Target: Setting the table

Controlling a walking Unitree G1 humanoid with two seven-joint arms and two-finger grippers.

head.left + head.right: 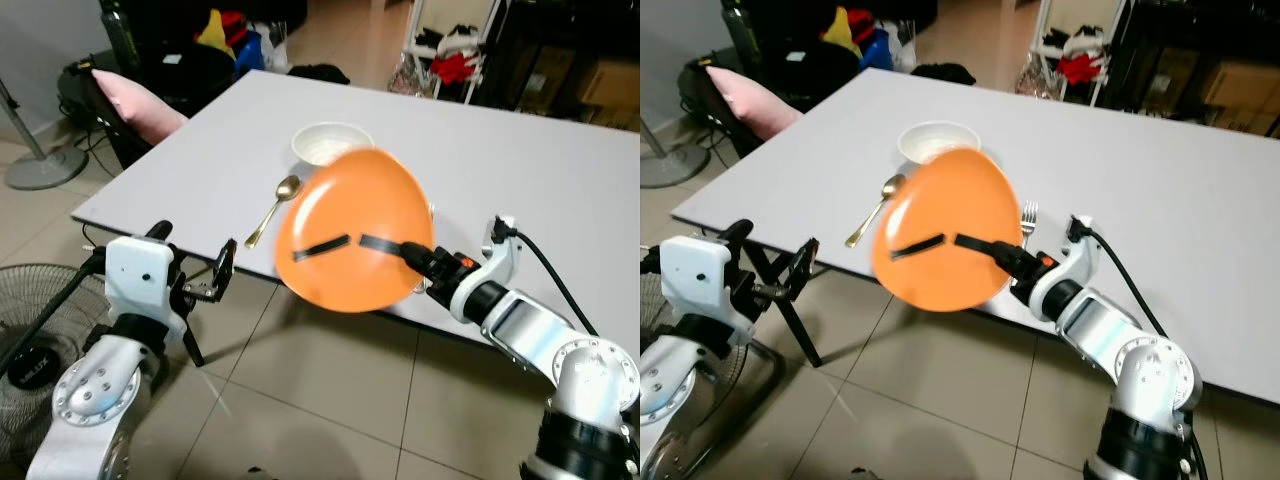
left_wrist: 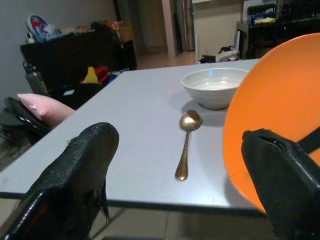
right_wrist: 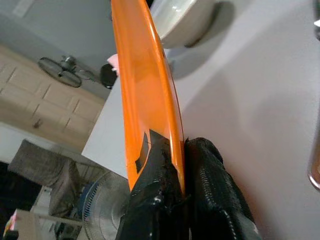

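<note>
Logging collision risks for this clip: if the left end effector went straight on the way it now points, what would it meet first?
Probably the table edge, then the gold spoon. The left end effector is open; the orange plate sits off to one side. Depth is unclear.

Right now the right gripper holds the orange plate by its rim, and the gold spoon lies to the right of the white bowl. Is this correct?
Not quite: the gold spoon lies to the left of the white bowl, as the left eye view shows. The right gripper does hold the orange plate by its rim.

A grey table (image 1: pixel 560 170) stands on a beige tiled floor (image 1: pixel 300 400). Beyond its far edge are dark shelves (image 1: pixel 560 50) and scattered clothes (image 1: pixel 455 50); off its left corner, a pink cushion (image 1: pixel 135 100) and floor fan (image 1: pixel 30 340).
</note>
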